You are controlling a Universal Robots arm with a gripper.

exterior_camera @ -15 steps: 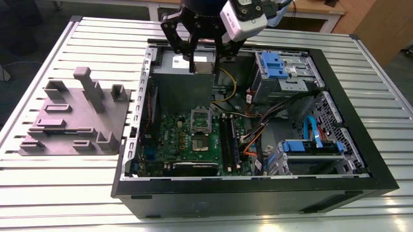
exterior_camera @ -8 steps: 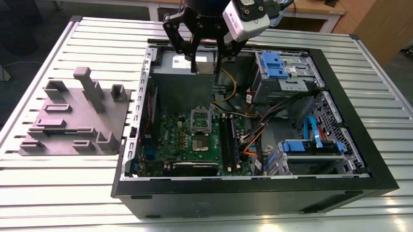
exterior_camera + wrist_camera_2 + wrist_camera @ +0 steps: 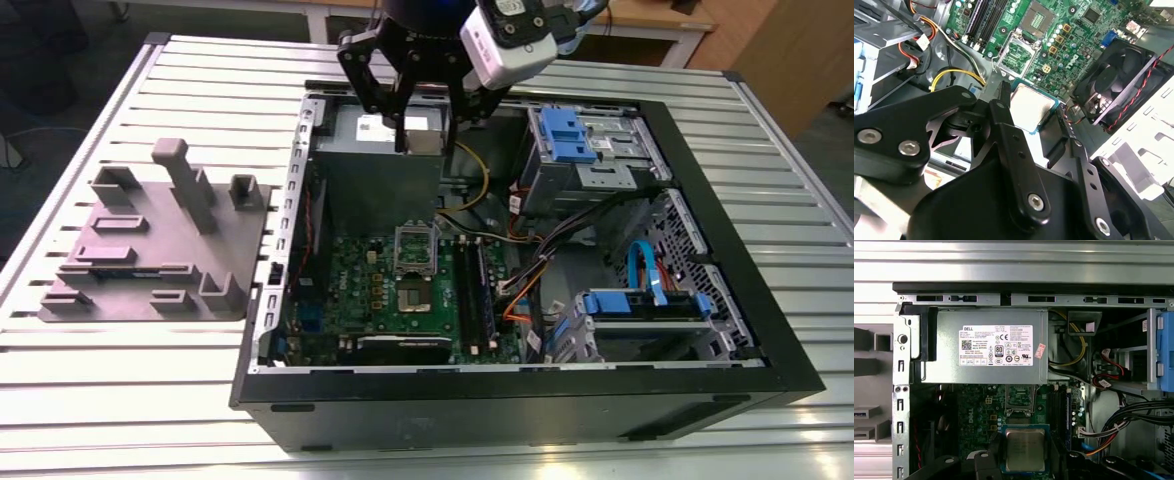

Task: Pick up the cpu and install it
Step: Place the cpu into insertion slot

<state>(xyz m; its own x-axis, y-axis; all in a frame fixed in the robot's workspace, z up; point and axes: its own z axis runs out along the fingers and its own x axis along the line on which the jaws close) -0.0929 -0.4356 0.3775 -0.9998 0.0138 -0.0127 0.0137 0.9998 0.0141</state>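
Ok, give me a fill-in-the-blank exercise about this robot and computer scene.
1. The gripper holds the cpu above the open computer ___.
2. The grey tray lies on the table, on the exterior view's ___ side.
3. The plastic drive brackets are coloured ___.

Missing words: case; left; blue.
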